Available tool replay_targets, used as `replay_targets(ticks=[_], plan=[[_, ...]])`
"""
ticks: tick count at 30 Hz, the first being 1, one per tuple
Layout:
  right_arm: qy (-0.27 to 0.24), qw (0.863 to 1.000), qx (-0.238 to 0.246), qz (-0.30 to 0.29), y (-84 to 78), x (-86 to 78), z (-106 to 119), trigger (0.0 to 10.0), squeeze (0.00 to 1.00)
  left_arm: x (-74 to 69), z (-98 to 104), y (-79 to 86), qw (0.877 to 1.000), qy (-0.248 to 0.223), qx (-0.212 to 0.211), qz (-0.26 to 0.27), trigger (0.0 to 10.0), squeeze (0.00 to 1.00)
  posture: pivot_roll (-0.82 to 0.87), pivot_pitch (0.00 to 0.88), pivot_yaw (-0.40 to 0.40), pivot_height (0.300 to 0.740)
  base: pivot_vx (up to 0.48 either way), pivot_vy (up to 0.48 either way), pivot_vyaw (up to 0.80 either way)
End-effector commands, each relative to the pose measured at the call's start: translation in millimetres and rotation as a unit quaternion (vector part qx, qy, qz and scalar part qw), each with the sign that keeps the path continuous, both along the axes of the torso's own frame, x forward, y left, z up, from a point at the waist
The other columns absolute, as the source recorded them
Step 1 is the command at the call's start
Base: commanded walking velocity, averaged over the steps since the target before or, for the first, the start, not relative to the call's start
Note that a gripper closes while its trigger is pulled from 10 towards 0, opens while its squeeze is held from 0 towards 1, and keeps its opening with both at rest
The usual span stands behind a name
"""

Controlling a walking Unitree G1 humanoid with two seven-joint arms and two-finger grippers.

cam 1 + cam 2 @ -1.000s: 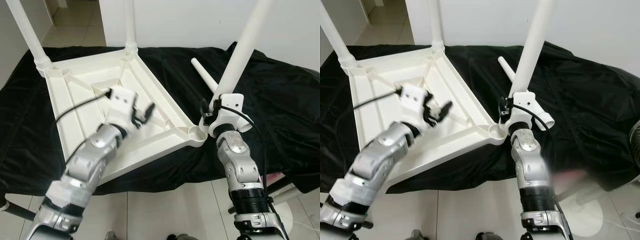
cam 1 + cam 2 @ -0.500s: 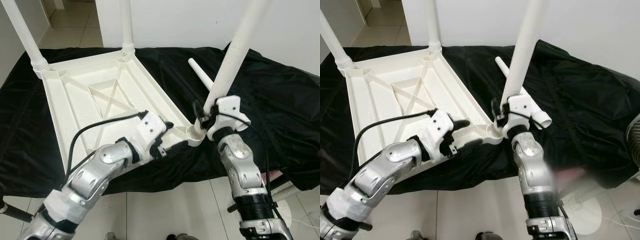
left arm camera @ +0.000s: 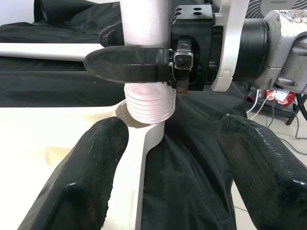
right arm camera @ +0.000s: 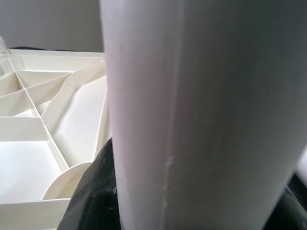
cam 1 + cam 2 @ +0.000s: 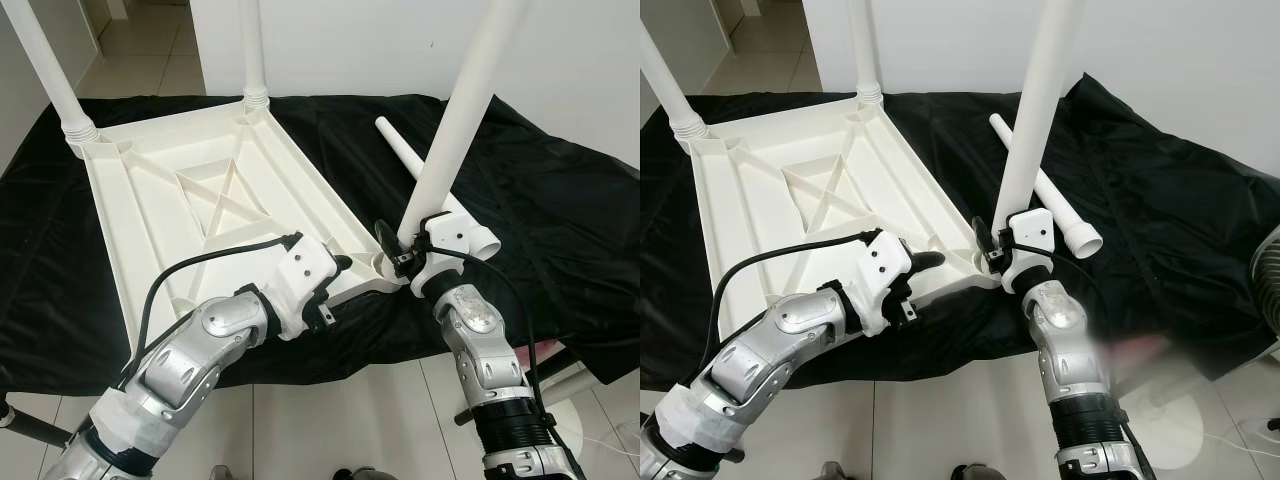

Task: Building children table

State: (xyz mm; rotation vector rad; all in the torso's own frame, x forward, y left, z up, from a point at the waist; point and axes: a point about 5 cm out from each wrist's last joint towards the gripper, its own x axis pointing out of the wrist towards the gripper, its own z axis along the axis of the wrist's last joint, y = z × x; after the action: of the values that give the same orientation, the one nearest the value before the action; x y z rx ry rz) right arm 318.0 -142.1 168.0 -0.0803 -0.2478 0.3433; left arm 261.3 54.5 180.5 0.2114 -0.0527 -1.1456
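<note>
White leg (image 5: 455, 120) in right gripper (image 5: 400, 243).

Both eye views are bright and evenly lit with soft, diffuse light and little blur, the white tabletop (image 5: 200, 190) standing crisp against the black cloth (image 5: 560, 200), which swallows detail and shows only faint sheen along its folds at the far right. Pale glare lies on the floor tiles (image 5: 150, 40) at the far left. In the left wrist view the near fingers (image 3: 81, 182) are large and slightly soft with small highlights, while the right wrist view's close white leg (image 4: 192, 120) is blurred and shaded grey.
</note>
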Motion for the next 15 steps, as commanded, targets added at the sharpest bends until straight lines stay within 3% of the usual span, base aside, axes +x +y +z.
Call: replay_targets(ticks=[1, 10, 15], plan=[[0.021, 1.0, 0.005, 0.001, -3.2, 2.0, -10.2, 10.0, 0.0, -7.6, -0.4, -4.8, 0.998, 0.004, 0.014, -0.056, 10.0, 0.0, -0.04, 0.091, -0.014, 0.74, 0.0, 0.0, 0.0], [0.05, 0.998, 0.038, 0.006, 0.8, 15.9, -13.0, 10.0, 0.0, -7.2, 0.8, -6.2, 0.998, 0.002, 0.017, -0.058, 10.0, 0.0, -0.04, 0.098, -0.012, 0.74, 0.0, 0.0, 0.0], [0.051, 0.998, 0.026, 0.029, 7.2, 17.7, -12.2, 10.0, 0.0, -6.9, 1.6, -6.2, 0.998, 0.001, 0.016, -0.055, 10.0, 0.0, -0.03, 0.102, -0.017, 0.74, 0.0, 0.0, 0.0]])
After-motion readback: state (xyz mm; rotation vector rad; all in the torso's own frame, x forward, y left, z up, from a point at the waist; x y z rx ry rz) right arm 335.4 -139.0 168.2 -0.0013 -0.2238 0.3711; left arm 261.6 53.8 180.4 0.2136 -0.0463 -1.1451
